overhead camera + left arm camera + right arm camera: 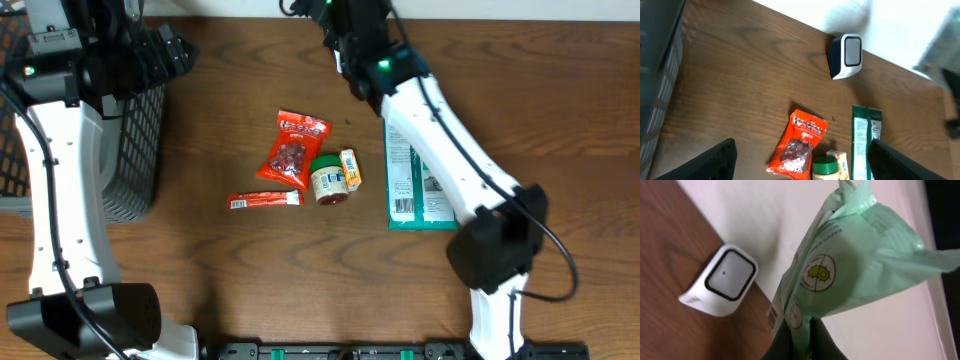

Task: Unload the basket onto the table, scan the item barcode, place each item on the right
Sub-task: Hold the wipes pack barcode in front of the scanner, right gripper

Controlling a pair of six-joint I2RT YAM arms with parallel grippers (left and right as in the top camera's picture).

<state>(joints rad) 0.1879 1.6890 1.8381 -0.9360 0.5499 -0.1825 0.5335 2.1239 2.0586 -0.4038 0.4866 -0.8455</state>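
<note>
The right gripper (799,341) is clamped tight on the lower edge of a pale green packet (850,265) and holds it in the air above the far edge of the worktop (220,280). The packet stands tilted, its crimped top upward. A barcode (772,316) shows on its lower left side, the side nearer the scanner (722,285). The scanner is a small white box with a dark window, standing on the wood close to the pale wall. Packet and scanner are near each other but apart. Whether the code squarely faces the window is hard to judge from this angle.

The left gripper (802,145) hangs with its fingers spread wide and holds nothing, up near the dark mesh basket (135,140) at the left. On the worktop lie a red snack bag (296,148), a green-lidded jar (327,180) touching a small yellow box (350,168), a thin red bar (265,200), and a teal package (412,185) partly under the right arm.
</note>
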